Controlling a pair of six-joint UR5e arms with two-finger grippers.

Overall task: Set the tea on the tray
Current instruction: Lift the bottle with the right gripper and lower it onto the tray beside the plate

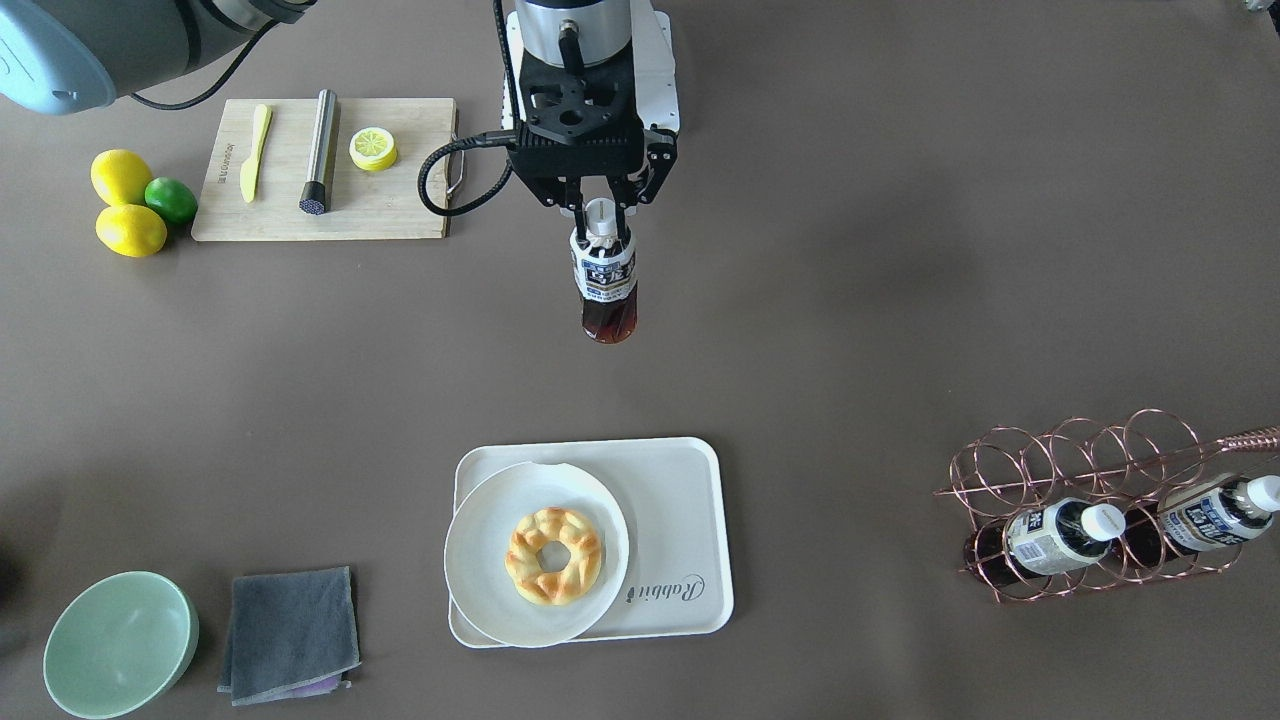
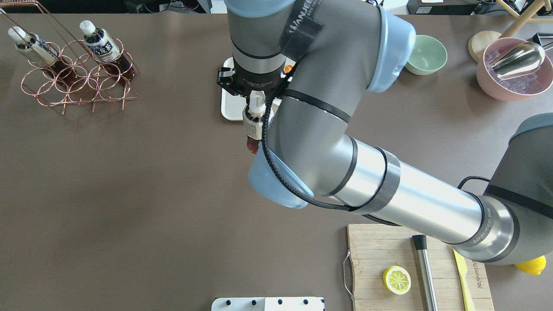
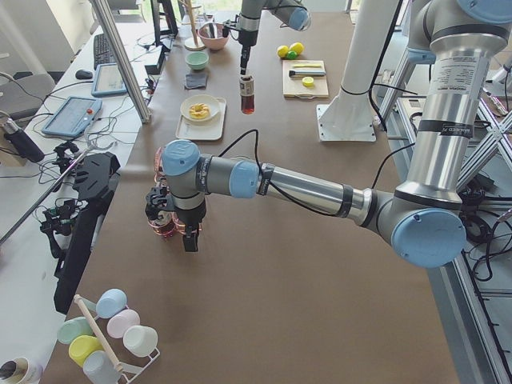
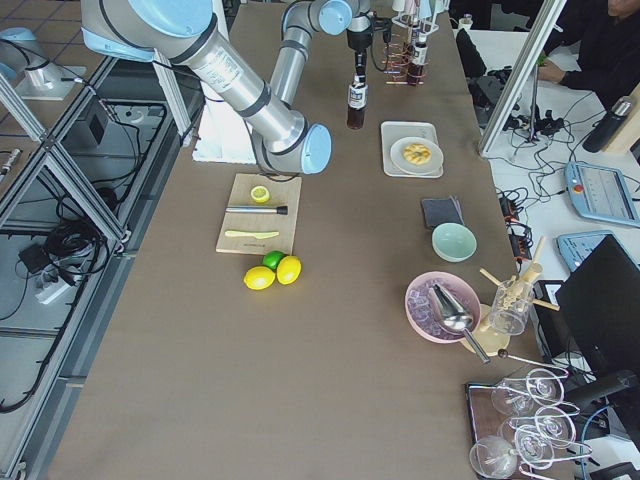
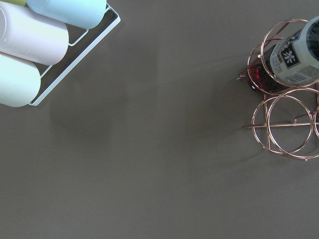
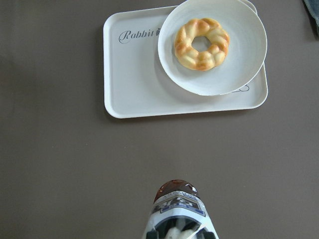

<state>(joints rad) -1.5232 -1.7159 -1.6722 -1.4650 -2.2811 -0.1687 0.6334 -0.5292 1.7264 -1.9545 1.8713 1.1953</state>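
My right gripper (image 1: 603, 222) is shut on the white cap of the tea (image 1: 607, 288), a small bottle of dark reddish-brown liquid that hangs upright above the bare table. From above, the same tea (image 2: 252, 130) hangs under the right gripper (image 2: 256, 103). The cream tray (image 1: 682, 520) lies beyond it toward the operators' side, with a round white plate (image 1: 480, 560) and a doughnut on one half. The right wrist view shows the tea (image 6: 176, 205) short of the tray (image 6: 130, 84). My left gripper (image 3: 190, 240) hovers beside the copper rack (image 3: 162, 222); I cannot tell its state.
The copper wire rack (image 1: 1090, 470) holds two more alike bottles. A wooden cutting board (image 1: 325, 170) carries a yellow knife, a steel rod and a lemon half, with lemons and a lime beside it. A green bowl (image 1: 120, 645) and grey cloth (image 1: 290, 632) lie near the tray.
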